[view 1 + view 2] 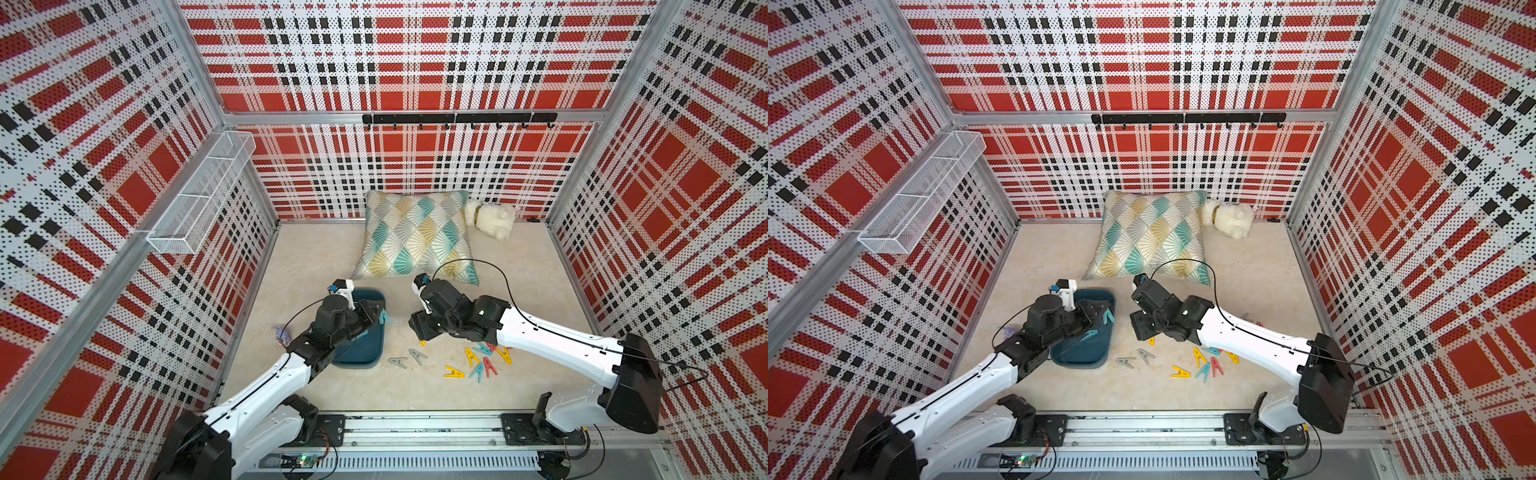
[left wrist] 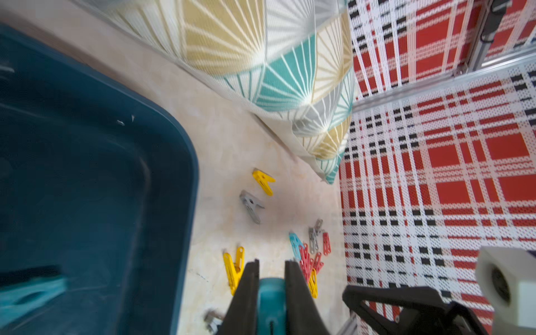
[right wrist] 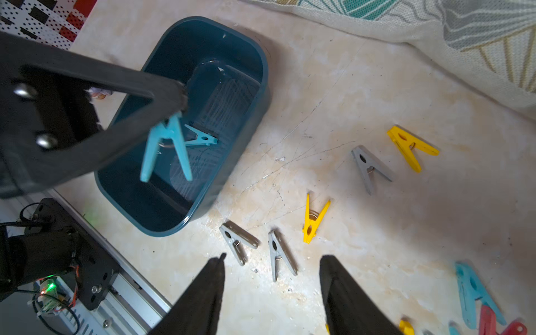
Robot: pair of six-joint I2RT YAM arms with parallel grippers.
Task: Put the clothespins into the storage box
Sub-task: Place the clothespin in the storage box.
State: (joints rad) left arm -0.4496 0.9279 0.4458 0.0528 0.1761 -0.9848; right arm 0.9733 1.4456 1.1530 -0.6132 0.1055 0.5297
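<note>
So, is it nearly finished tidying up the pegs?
Not nearly. One teal clothespin lies in the storage box. The left pincer holds a second teal clothespin over it. The right pincer is open and empty, and many clothespins are left on the table.

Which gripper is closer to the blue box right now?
Left. The left gripper hangs over the box, shut on a teal pin; the right gripper is beside it, open above grey pins.

Site: robot test cell, home-styled | walls: plaid perforated panels [image 1: 399, 62] on aluminium frame [image 1: 291, 118] | props: cushion [image 1: 415, 237], plush toy [image 1: 492, 218]
</note>
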